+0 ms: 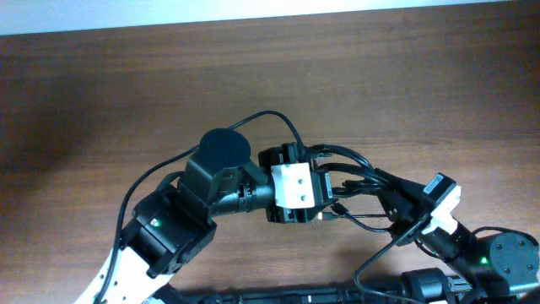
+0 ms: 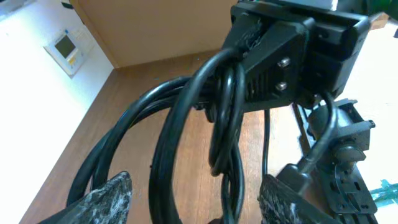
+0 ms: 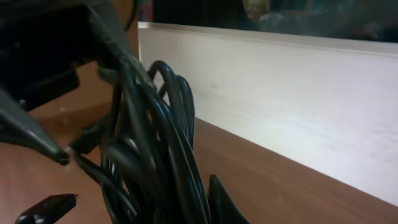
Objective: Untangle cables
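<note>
With the right gripper (image 2: pixel 239 59) pinching the cables (image 1: pixel 350 181), bunched between both arms over the table (image 1: pixel 126 84), and the left gripper (image 2: pixel 196 199) spread around their hanging loops, pulling apart risks tightening the tangle, since strands seemingly cross near that pinch.

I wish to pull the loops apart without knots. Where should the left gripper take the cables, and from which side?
Probably one outer loop of the cables, where the strands fan apart, coming from the side opposite the right gripper; near its pinch they are bunched too tightly to single out.
</note>
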You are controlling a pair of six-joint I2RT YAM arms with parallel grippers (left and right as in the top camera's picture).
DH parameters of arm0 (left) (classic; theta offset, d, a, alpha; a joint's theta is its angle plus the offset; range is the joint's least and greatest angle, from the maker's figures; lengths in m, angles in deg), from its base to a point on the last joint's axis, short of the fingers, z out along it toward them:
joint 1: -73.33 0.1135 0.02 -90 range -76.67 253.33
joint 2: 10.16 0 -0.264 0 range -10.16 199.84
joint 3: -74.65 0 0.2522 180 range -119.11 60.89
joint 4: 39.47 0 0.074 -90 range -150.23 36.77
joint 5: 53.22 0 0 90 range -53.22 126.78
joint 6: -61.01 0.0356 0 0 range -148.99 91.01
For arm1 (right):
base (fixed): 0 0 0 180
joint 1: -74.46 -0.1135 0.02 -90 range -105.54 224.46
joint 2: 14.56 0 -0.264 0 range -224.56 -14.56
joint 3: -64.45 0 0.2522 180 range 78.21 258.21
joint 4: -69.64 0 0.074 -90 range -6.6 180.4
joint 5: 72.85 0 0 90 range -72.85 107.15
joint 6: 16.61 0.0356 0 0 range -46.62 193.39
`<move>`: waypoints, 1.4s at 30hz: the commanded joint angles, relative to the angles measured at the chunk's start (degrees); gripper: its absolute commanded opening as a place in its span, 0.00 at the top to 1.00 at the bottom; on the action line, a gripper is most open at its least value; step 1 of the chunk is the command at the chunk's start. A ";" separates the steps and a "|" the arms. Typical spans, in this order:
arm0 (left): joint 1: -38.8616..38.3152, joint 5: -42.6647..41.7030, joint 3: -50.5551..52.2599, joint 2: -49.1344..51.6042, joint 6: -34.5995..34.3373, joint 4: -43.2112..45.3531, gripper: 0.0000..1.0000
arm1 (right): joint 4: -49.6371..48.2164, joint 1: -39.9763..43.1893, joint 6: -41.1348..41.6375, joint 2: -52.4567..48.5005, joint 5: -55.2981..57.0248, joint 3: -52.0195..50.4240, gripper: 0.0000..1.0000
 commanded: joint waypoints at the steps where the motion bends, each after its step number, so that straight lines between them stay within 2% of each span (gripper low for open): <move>1: 0.13 -0.85 -0.74 1.33 0.50 1.22 0.33 | -1.05 0.35 0.66 0.07 -2.82 0.24 0.96; 3: 0.13 -0.85 -0.74 1.53 0.50 1.68 0.33 | -1.38 0.35 0.66 0.07 -2.99 0.24 0.96; 4: 0.13 -0.85 -0.74 1.60 0.50 1.95 0.41 | -1.62 0.35 0.66 0.07 -4.31 0.24 0.96; 5: 0.11 -0.87 -0.74 1.64 0.50 2.14 0.69 | -1.88 0.35 0.63 0.07 -5.14 0.24 0.96; 6: 0.11 -0.87 -0.74 1.70 0.50 2.34 0.88 | -1.88 0.35 0.61 0.07 -5.11 0.24 0.96; 7: 0.11 -0.87 -0.74 1.81 0.50 2.54 1.00 | -1.86 0.37 0.44 0.07 -5.11 0.24 0.95; 9: 0.13 -0.87 -0.74 1.79 0.48 2.58 1.00 | -1.88 0.37 0.42 0.07 -5.05 0.24 0.95; 10: 0.13 -0.85 -0.74 1.79 0.48 2.64 1.00 | -1.90 0.37 0.44 0.07 -4.42 0.24 0.88; 11: 0.13 -0.85 -0.74 1.79 0.48 2.89 1.00 | -1.84 0.37 0.46 0.07 -3.61 0.24 0.76; 14: 0.13 1.97 -0.74 1.79 0.46 2.95 1.00 | -1.68 0.37 0.44 0.07 -3.61 0.24 0.30; 16: 0.13 5.70 -0.74 1.79 0.44 2.95 1.00 | -0.35 0.37 0.13 0.07 -2.71 0.24 0.20; 22: 0.13 21.77 -0.74 1.79 -6.01 3.54 1.00 | 2.29 0.37 0.00 0.07 2.54 0.24 0.19; 26: 0.13 23.61 -0.74 1.79 -6.88 3.89 1.00 | 2.84 0.37 0.04 0.07 5.77 0.24 0.19; 29: 0.13 29.97 -0.74 1.79 -11.91 4.92 1.00 | 3.69 0.37 0.07 0.07 8.09 0.24 0.19; 33: 0.13 33.18 -0.74 1.79 -12.61 5.11 1.00 | 4.02 0.37 0.28 0.07 10.51 0.24 0.19; 35: 0.13 35.39 -0.74 1.79 -17.90 6.01 1.00 | 4.57 0.37 0.28 0.07 11.54 0.24 0.19; 37: 0.11 33.97 -0.74 1.79 -22.97 6.82 1.00 | 4.68 0.35 0.28 0.07 11.93 0.24 0.18; 38: 0.11 29.33 -0.74 1.79 -23.37 7.15 1.00 | 4.70 0.37 0.28 0.07 11.93 0.24 0.18; 40: 0.11 19.12 -0.74 1.79 -23.37 8.09 1.00 | 4.66 0.37 0.85 0.07 14.14 0.24 0.04; 42: 0.11 14.12 -0.74 1.79 -23.34 8.57 1.00 | 4.90 0.35 4.87 0.07 18.14 0.24 0.02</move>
